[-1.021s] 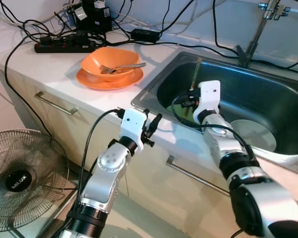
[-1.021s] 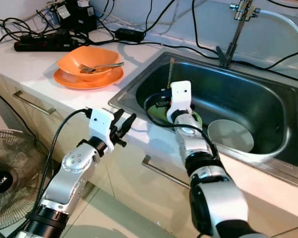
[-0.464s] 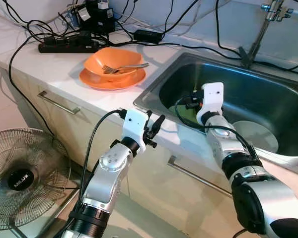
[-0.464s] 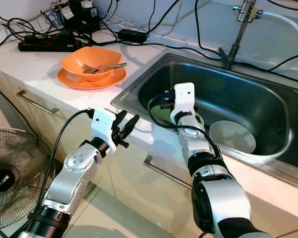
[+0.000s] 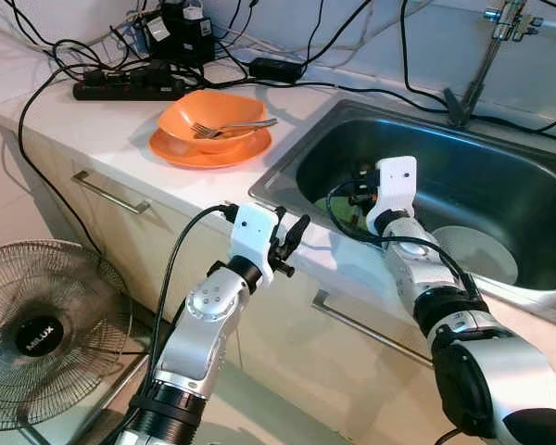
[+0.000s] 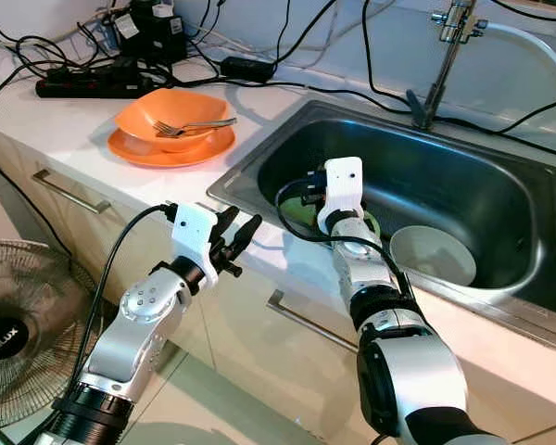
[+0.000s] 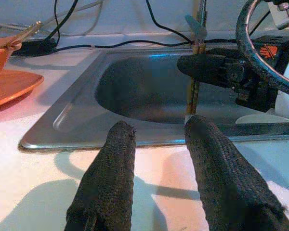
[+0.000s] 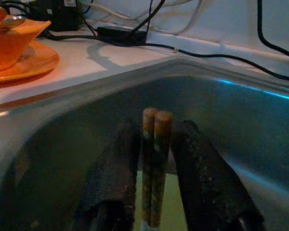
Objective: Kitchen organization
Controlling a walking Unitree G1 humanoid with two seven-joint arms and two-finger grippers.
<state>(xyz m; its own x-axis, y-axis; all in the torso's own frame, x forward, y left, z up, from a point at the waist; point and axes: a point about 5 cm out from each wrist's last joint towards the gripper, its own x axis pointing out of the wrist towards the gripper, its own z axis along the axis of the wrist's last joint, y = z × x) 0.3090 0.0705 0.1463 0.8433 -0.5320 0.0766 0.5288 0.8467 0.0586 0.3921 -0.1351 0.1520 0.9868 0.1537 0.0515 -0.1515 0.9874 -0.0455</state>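
Wooden chopsticks (image 8: 153,163), paired and upright, stand between the right gripper's (image 8: 153,183) jaws.

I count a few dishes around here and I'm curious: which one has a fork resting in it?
The orange bowl on the counter, stacked on the orange plate, holds the fork. The white plate lies inside the sink.

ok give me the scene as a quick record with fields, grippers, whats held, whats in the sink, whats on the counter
right gripper: inside the sink, shut on a pair of chopsticks held upright
left gripper: open, over the counter edge in front of the sink, holding nothing
sink contents: green plate under the right gripper, white plate beside it
counter: orange bowl with a fork, on an orange plate; power strip and cables behind
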